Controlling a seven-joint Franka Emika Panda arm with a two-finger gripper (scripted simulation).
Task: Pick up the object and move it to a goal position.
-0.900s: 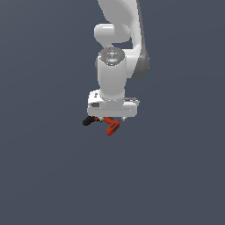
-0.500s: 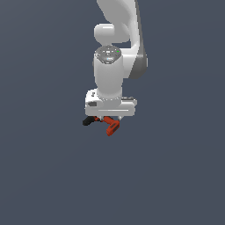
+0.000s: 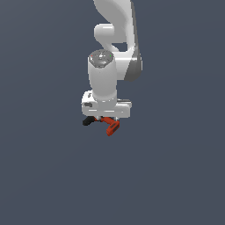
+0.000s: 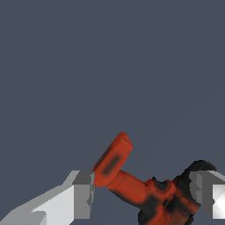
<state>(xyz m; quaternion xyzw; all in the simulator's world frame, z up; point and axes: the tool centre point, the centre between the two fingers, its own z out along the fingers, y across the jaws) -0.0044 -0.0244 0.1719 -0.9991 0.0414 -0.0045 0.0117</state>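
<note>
Though likely light and rigid, best held at the drill (image 4: 145,189) body near centre frame; gripper (image 3: 102,119) fingers (image 4: 83,193) open on either side of it, handle base protruding

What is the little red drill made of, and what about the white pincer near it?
The drill looks like matte plastic: flat red-orange colour with black patches and no shine, though a simulator's render leaves the real material open. The pincer looks like smooth painted metal or hard plastic: plain white and grey faces with sharp, blocky edges. Its fingers stand open on either side of the drill.
</note>
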